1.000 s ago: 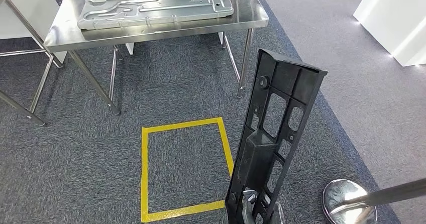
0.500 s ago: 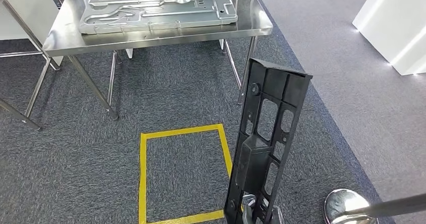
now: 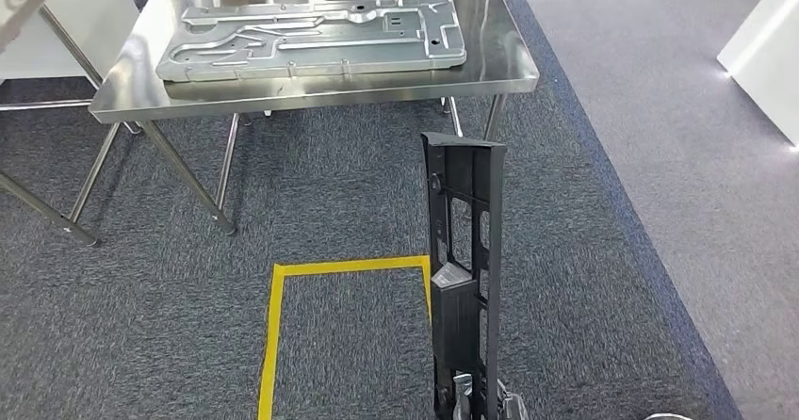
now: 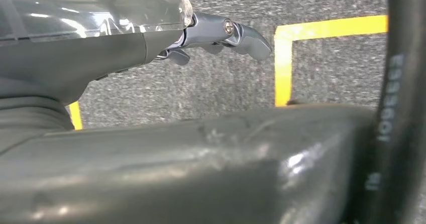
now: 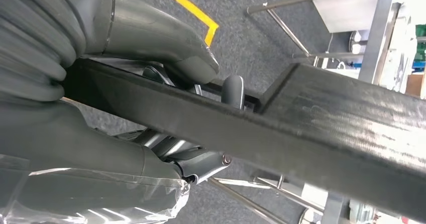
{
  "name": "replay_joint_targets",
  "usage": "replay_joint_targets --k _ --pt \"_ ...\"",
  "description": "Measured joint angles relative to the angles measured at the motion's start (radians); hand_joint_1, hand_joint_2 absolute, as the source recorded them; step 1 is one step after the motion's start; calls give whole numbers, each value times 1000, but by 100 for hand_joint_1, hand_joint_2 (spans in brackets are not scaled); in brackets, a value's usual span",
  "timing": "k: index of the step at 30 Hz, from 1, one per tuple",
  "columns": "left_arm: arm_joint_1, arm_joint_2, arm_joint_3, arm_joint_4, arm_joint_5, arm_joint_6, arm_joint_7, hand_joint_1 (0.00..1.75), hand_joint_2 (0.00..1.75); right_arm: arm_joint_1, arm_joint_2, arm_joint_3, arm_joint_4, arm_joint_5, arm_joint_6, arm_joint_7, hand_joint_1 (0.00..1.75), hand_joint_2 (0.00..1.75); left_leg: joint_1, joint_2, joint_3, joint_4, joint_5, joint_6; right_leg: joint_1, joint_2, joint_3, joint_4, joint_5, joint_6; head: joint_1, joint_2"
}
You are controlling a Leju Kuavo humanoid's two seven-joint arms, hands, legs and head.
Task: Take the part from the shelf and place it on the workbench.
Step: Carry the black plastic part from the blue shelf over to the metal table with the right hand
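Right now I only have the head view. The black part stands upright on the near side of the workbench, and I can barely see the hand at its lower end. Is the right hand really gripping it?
Observer: Yes. The right wrist view shows the right hand gripping the black part, with its thick thumb over one edge and its fingers on the opposite side.
Operator: And the left hand?
Observer: The left hand holds nothing. Its fingers are stretched out over the carpet, near a corner of the yellow tape.
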Motion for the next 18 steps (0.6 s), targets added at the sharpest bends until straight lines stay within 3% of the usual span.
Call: replay_joint_targets --k 1,3,4,5,7,9,10,12,14,15,16,18 --pt "5 0 0 0 0 0 0 0 0 0 0 0 3 3 -3 4 175 175 -6 2 -9 -46 50 10 4 -2 21 -2 -17 -1 0 0" --pt "15 1 0 0 0 2 -1 0 0 1 0 0 11 16 -14 15 175 175 -20 4 -13 -127 178 28 9 -3 59 -2 -49 2 0 0" --pt "17 2 0 -1 0 2 -1 0 0 2 0 -1 15 24 -22 20 175 175 -26 6 -9 -148 219 34 10 -2 72 -4 -62 7 0 0" --pt "16 2 0 -1 1 3 -2 0 0 4 0 -2 16 33 -31 25 175 175 -30 6 -3 -157 230 37 9 0 85 -3 -67 12 0 0" --pt "9 1 0 -3 2 4 -4 0 0 7 0 -5 12 51 -44 35 175 175 -29 3 29 -176 217 45 5 1 90 25 -54 26 0 0" --pt "3 1 0 -4 4 4 -6 0 0 10 0 -8 4 63 -50 43 175 175 -24 -2 68 -202 208 56 3 8 47 115 -37 37 0 0" --pt "2 1 0 -4 4 4 -7 0 0 12 0 -10 1 65 -52 46 175 175 -21 -3 84 -213 203 59 0 13 8 171 -48 41 0 0" --pt "2 1 1 -5 5 3 -7 0 0 18 0 -13 -2 67 -52 50 175 175 -18 -8 110 -224 188 61 -7 19 -79 256 -105 50 0 0" --pt "4 1 1 -5 5 3 -7 0 0 25 0 -16 -3 67 -52 52 175 175 -14 -16 138 -227 166 55 -13 19 -138 264 -146 57 0 0" --pt "5 0 1 -5 5 3 -7 0 0 28 0 -17 -3 67 -52 52 175 175 -12 -19 155 -227 154 51 -15 19 -151 233 -131 59 0 0" --pt "6 0 1 -5 5 4 -8 0 0 30 0 -19 -3 66 -49 52 175 175 -10 -22 172 -227 141 47 -15 20 -157 184 -86 59 0 0" --pt "7 -2 2 -5 4 9 -8 0 0 35 1 -25 -2 69 -35 50 175 175 -8 -29 200 -226 116 37 -13 23 -159 92 41 53 1 0"
